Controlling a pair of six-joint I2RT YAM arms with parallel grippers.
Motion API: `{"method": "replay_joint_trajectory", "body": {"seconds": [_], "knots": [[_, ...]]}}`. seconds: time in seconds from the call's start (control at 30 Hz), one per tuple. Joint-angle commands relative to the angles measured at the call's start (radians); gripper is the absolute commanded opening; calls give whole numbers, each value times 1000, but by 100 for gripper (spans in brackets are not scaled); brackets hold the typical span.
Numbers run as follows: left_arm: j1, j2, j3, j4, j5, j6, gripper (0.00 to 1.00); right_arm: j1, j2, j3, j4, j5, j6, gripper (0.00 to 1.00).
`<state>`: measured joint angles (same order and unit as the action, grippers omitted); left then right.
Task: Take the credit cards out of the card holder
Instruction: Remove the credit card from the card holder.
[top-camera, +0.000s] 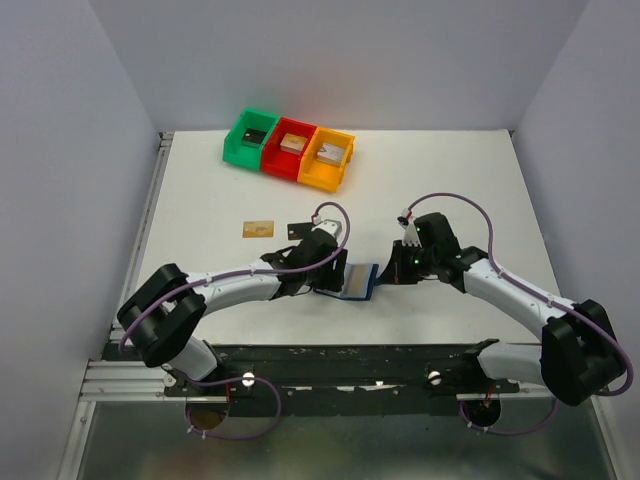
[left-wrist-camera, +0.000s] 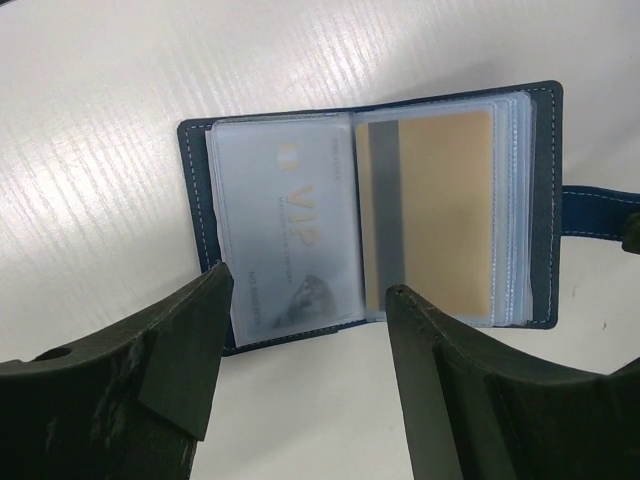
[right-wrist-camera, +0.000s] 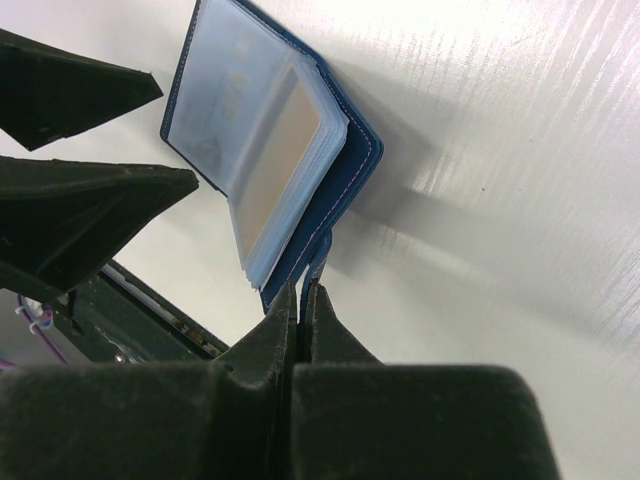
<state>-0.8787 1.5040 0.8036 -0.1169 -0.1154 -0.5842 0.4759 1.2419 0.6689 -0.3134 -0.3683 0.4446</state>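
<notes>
The navy card holder (top-camera: 357, 281) lies open between the two grippers. In the left wrist view the holder (left-wrist-camera: 545, 200) shows clear sleeves with a pale grey "VIP" card (left-wrist-camera: 285, 230) on the left and a tan-gold card (left-wrist-camera: 440, 215) on the right. My left gripper (left-wrist-camera: 305, 300) is open, its fingertips straddling the near edge of the grey card's sleeve. My right gripper (right-wrist-camera: 303, 292) is shut on the holder's snap tab (right-wrist-camera: 318, 262), holding that side of the holder (right-wrist-camera: 345, 175) raised. Another tan-gold card (top-camera: 258, 228) lies loose on the table. A black card lies beside it.
Green (top-camera: 250, 138), red (top-camera: 291, 149) and orange (top-camera: 327, 159) bins stand in a row at the back, each with a small block inside. White walls close the table at the left, right and back. A black rail (top-camera: 350, 360) runs along the near edge.
</notes>
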Motion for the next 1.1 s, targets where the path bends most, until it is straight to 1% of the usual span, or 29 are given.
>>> {"method": "replay_joint_trajectory", "body": {"seconds": [0.0, 0.57, 0.67, 0.8, 1.07], "knots": [[1, 19, -9, 33, 29, -5, 76, -2, 10, -6, 0, 2, -4, 0], [1, 90, 9, 23, 82, -6, 75, -2, 8, -9, 2, -4, -1, 0], [1, 105, 14, 42, 114, 4, 75, -2, 11, -9, 2, -4, -1, 0], [0, 128, 25, 78, 213, 23, 75, -2, 14, -9, 5, -7, -1, 0], [-8, 137, 34, 112, 276, 49, 75, -2, 14, -11, 5, -3, -3, 0]]}}
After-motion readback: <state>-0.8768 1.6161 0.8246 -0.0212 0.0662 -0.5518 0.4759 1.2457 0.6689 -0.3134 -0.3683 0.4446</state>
